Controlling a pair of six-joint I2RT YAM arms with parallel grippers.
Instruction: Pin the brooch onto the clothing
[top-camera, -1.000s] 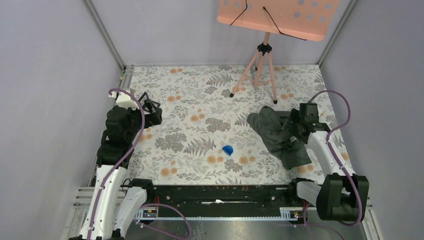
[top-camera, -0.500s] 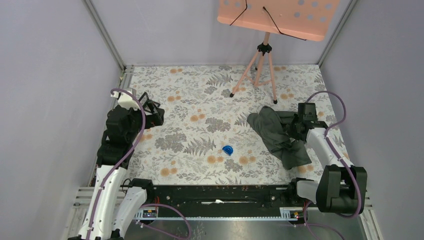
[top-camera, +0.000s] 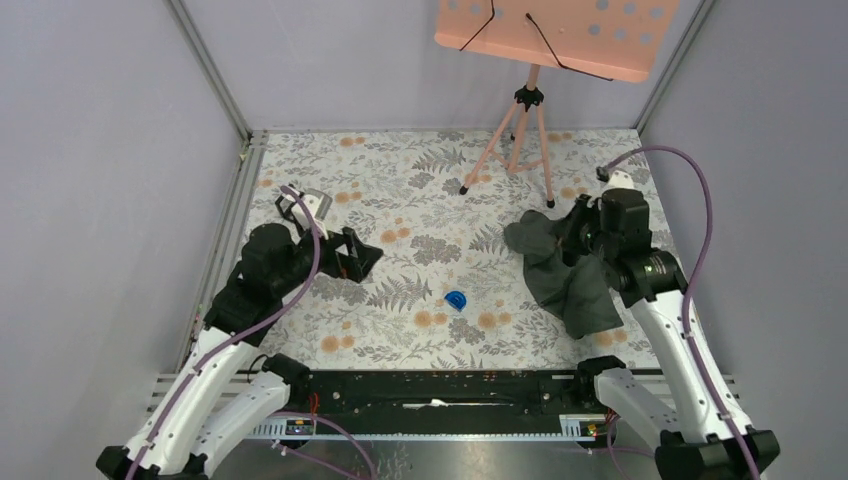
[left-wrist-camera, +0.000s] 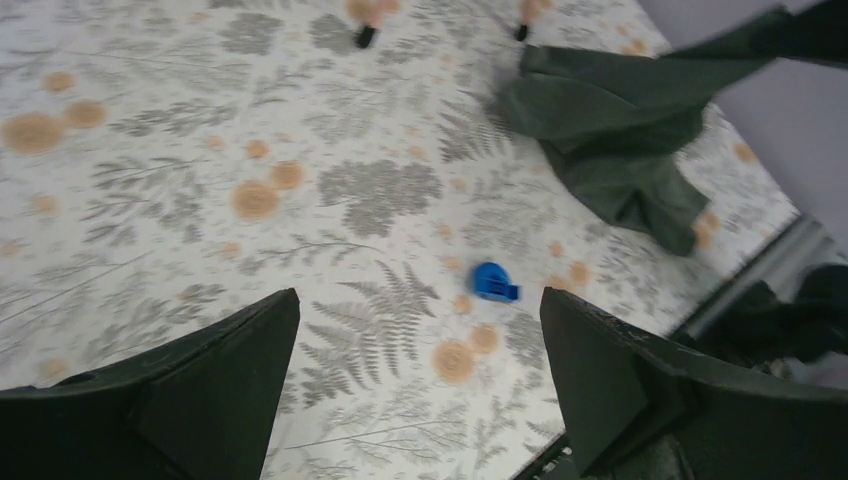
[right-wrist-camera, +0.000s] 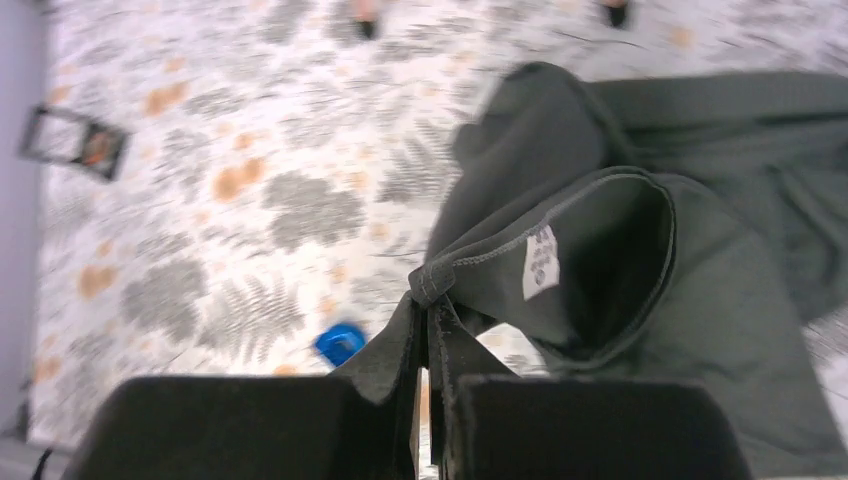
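Note:
The clothing (top-camera: 562, 280), a dark grey-green T-shirt, lies crumpled at the table's right. Its neck opening with the white label (right-wrist-camera: 541, 262) faces the right wrist camera. My right gripper (top-camera: 573, 236) is shut on a fold of the shirt beside the neck seam (right-wrist-camera: 430, 318) and holds that part up. My left gripper (top-camera: 357, 256) hangs open over the flowered cloth left of centre, its fingers (left-wrist-camera: 215, 370) wide apart with nothing between them. I cannot make out the brooch. A blurred orange-brown spot shows inside the black square case (right-wrist-camera: 76, 143).
A small blue curved object (top-camera: 456, 299) lies mid-table, also seen in the left wrist view (left-wrist-camera: 492, 281). A peach music stand on a tripod (top-camera: 526, 110) stands at the back. The black case (top-camera: 301, 207) is at the far left. Grey walls close in both sides.
My right gripper shut on the shirt and rose, lifting the neck end. My left arm swung from the far left edge toward the table's middle, still open.

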